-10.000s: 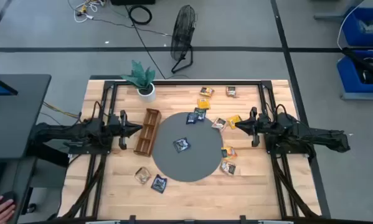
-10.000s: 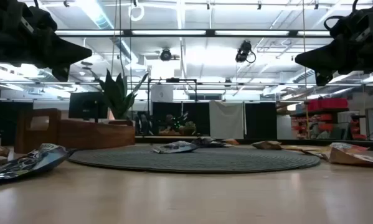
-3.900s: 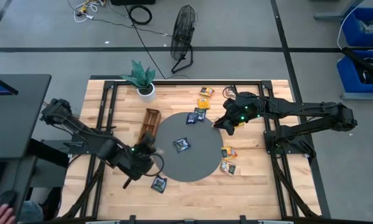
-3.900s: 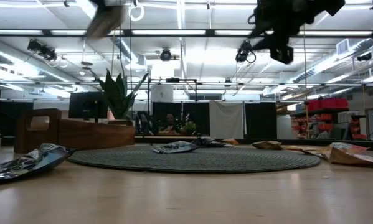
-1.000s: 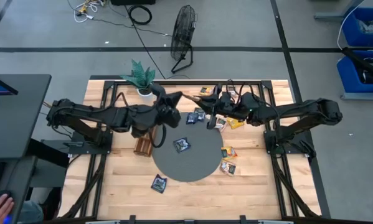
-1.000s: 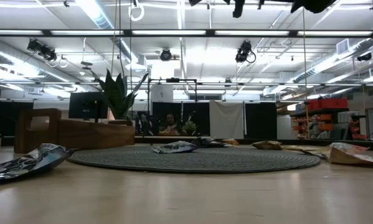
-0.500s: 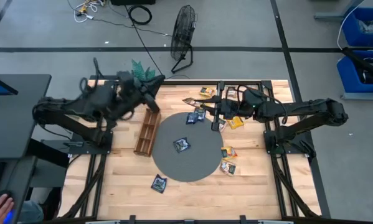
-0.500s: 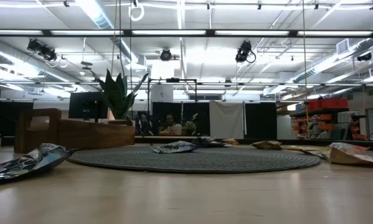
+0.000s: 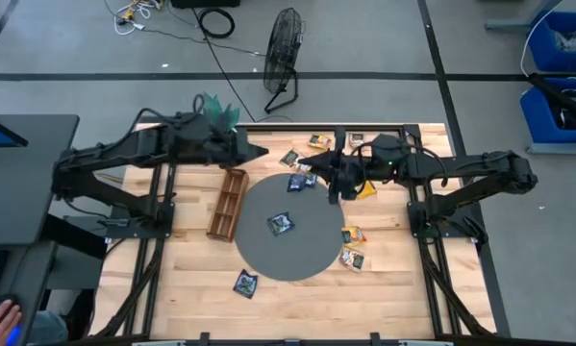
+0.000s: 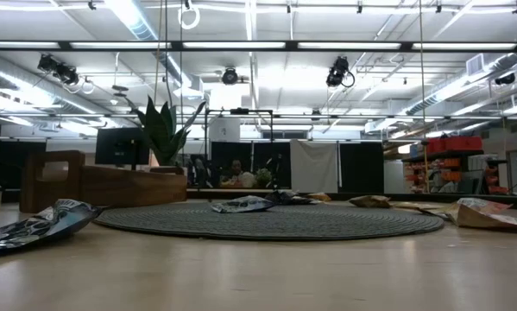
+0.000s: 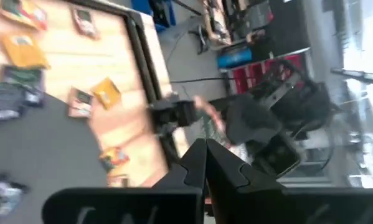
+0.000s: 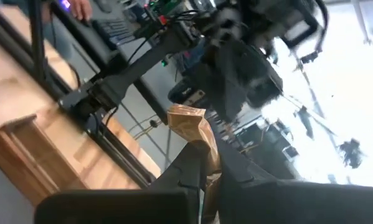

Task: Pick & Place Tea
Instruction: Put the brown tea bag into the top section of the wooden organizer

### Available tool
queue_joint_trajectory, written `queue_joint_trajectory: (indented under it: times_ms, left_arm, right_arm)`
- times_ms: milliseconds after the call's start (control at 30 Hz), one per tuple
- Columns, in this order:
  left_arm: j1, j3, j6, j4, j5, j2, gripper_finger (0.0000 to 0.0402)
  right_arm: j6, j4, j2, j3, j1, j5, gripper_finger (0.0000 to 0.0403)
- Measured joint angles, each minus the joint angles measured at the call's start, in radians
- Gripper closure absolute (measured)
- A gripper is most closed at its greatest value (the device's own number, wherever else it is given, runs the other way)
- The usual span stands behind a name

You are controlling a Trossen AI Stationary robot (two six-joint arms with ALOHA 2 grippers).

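Nearest the table's front edge, a dark blue-black flat tea sachet [image 9: 241, 283] lay alone on the pale wooden table [image 9: 172, 288], clear of the large round dark grey woven mat [image 9: 307, 255]. Off the mat's right side, two yellow-orange tea sachets [image 9: 351, 245] lay close together on the wood. One dark sachet [image 9: 281, 224] rested on the mat near its middle. To the mat's left the long narrow brown wooden tray [image 9: 228, 202] stood with no sachet visible in it. At the mat's far edge lay a pair of dark sachets [image 9: 303, 180]. Above them the right gripper [image 9: 305, 163] hung in the air, its jaws clamped on a pale tan crinkled sachet [image 9: 289, 158] that jutted out past the fingertips. The left gripper [image 9: 259, 152] hovered just beyond the tray's far end, its tip pointing at the tan sachet and near it, jaws pressed together with nothing between them. A yellow sachet [image 9: 366, 189] showed partly under the right arm. Near the table's far edge lay two more sachets [image 9: 318, 142], and at the far left corner a green potted plant [image 10: 161, 130]. On the floor beyond stood a black wire-caged fan [image 9: 286, 38].
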Motion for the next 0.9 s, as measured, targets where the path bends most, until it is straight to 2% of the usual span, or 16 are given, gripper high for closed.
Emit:
queue_joint_trajectory:
  times_ms: [233,433,533,767,900]
  left_arm:
    - [0.031,0.000,-0.075,0.090,0.164,0.072,0.0370]
    - [0.059,0.002,-0.071,0.147,0.289,0.096,0.0339]
    - [0.069,0.001,-0.066,0.115,0.331,0.096,0.0305]
    - [0.068,0.001,-0.074,0.079,0.394,0.095,0.0197]
    - [0.066,0.001,-0.074,0.078,0.403,0.095,0.0155]
  right_arm:
    - [-0.169,-0.039,0.006,0.001,0.036,0.068,0.0387]
    - [-0.185,-0.061,0.006,0.001,0.062,0.086,0.0387]
    - [-0.189,-0.063,0.006,0.001,0.078,0.086,0.0387]
    - [-0.215,-0.062,0.006,0.001,0.099,0.086,0.0387]
    - [-0.217,-0.051,0.006,0.001,0.099,0.087,0.0387]
